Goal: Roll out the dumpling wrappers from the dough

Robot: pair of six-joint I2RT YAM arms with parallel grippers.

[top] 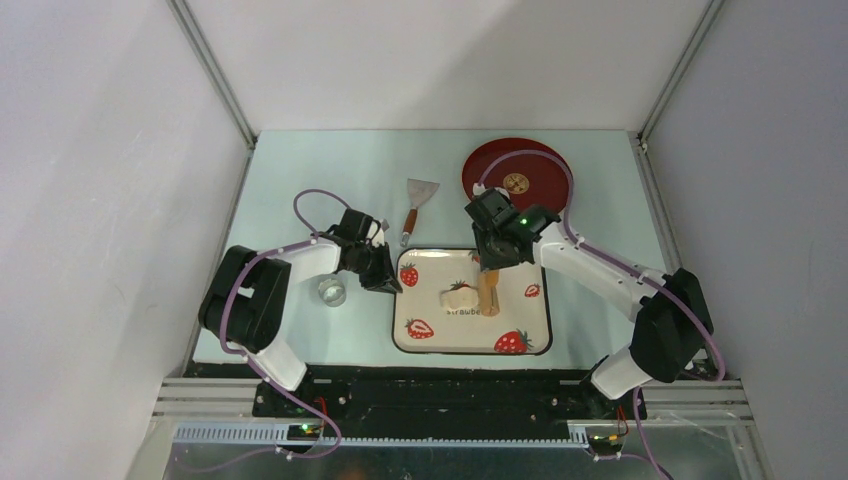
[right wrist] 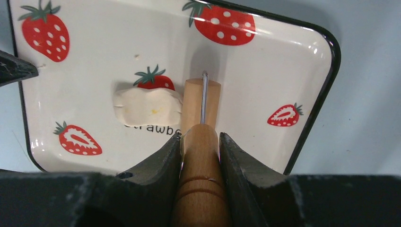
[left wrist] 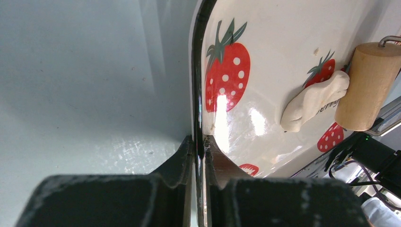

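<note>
A pale lump of dough (top: 460, 297) (right wrist: 146, 106) lies in the middle of the strawberry-print tray (top: 425, 345). A small wooden roller (top: 488, 293) (right wrist: 194, 106) rests on the tray with its drum touching the dough's right side. My right gripper (top: 492, 265) (right wrist: 200, 137) is shut on the roller's wooden handle. My left gripper (top: 392, 283) (left wrist: 199, 142) is shut on the tray's black left rim. The left wrist view shows the dough (left wrist: 314, 99) pressed against the roller drum (left wrist: 364, 87). The dumpling wrappers are out of view.
A red plate (top: 540, 160) sits at the back right of the table. A metal scraper (top: 415, 205) with a wooden handle lies behind the tray. A shiny round cutter ring (top: 332, 291) stands left of the tray, beside my left arm.
</note>
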